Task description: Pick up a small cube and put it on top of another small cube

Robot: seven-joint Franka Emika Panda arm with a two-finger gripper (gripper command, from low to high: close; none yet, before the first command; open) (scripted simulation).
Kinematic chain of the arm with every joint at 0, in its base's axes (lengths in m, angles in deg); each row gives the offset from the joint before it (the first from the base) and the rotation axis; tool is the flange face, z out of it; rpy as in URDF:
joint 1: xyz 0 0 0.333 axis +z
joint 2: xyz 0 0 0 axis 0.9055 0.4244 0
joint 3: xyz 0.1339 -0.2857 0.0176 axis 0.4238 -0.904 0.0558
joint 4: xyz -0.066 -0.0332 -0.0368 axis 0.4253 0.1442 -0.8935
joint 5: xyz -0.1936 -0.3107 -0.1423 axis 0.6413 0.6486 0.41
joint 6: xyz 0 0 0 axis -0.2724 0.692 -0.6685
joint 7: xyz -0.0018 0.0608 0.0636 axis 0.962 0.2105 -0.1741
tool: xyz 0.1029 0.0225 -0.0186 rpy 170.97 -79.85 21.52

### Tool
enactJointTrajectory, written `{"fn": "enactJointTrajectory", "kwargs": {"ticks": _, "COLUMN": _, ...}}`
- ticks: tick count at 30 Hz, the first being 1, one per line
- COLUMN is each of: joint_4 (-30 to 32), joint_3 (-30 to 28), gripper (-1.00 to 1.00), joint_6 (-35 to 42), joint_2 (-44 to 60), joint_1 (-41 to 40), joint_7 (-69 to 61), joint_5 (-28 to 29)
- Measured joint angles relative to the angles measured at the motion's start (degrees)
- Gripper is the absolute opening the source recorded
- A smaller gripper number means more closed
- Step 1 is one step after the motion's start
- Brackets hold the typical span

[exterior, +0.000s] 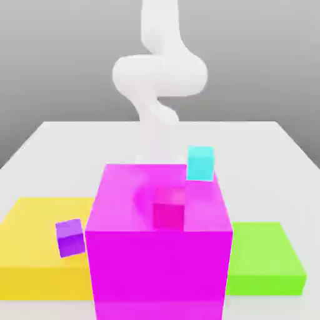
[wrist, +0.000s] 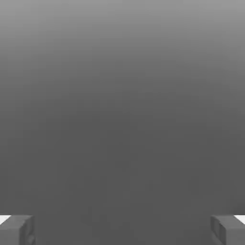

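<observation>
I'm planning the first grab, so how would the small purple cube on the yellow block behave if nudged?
The purple cube looks rigid, so probably won't squash. Its flat faces suggest sliding over rolling on the yellow block.

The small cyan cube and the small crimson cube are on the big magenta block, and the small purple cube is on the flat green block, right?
Not quite: the exterior view shows the small purple cube at the flat yellow block. The small cyan cube and small crimson cube are on the big magenta block, as you say.
</observation>
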Motion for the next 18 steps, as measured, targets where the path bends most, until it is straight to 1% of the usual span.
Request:
{"fn": "enactJointTrajectory", "kwargs": {"ticks": 10, "joint_4": -6.3, "joint_3": 5.3, "gripper": 0.00, "joint_6": -2.6, "joint_2": 21.0, "joint_1": 3.1, "joint_7": 2.8, "joint_5": -0.6}}
{"fn": "enactJointTrajectory", "kwargs": {"ticks": 18, "joint_4": -11.2, "joint_3": 9.7, "gripper": 0.00, "joint_6": -4.6, "joint_2": 37.7, "joint_1": 6.4, "joint_7": 7.3, "joint_5": 2.2}}
